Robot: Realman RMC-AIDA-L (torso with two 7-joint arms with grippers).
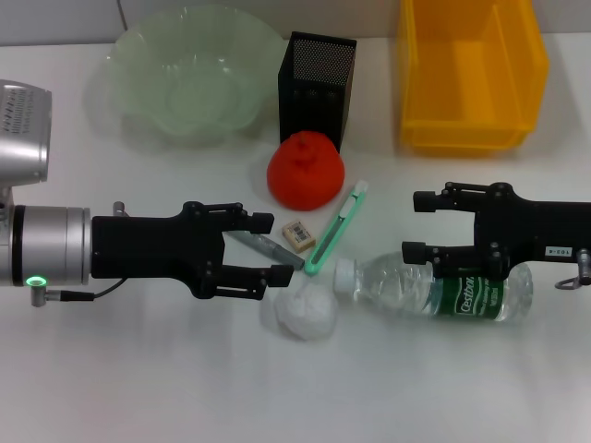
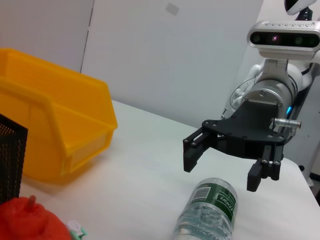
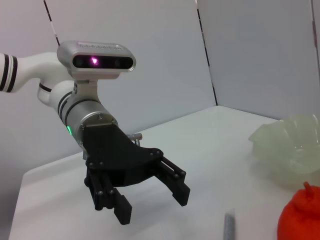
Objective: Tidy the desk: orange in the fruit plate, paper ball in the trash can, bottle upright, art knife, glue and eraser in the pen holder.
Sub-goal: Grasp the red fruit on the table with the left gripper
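Both grippers are spread wide and hold nothing. Reaching in from the left side of the white desk (image 1: 111,369), the left gripper (image 1: 279,247) hovers low with its jaws apart on either side of a small grey stick, probably the glue (image 1: 266,246), with the paper ball (image 1: 306,311) just beside its nearer finger. From the opposite side, the right gripper (image 1: 417,226) hangs over the bottle (image 1: 434,289), which lies on its side with its white cap pointing toward the paper ball. Between the two arms lie the small eraser (image 1: 298,234) and the green art knife (image 1: 337,228), placed diagonally, its lower end close to the bottle cap. Just behind them sits the orange (image 1: 306,172), close in front of the black mesh pen holder (image 1: 317,81). A pale green fruit plate (image 1: 138,55) stands at the back left, and a yellow bin (image 1: 473,129), likely the trash can, at the back right. Nothing appears sorted yet, so the task seems to be at its start. Judging by its position, the left arm is preparing to pick up the glue or the paper ball; next it would need to lower, centre on one item only, and close without nudging its neighbours.
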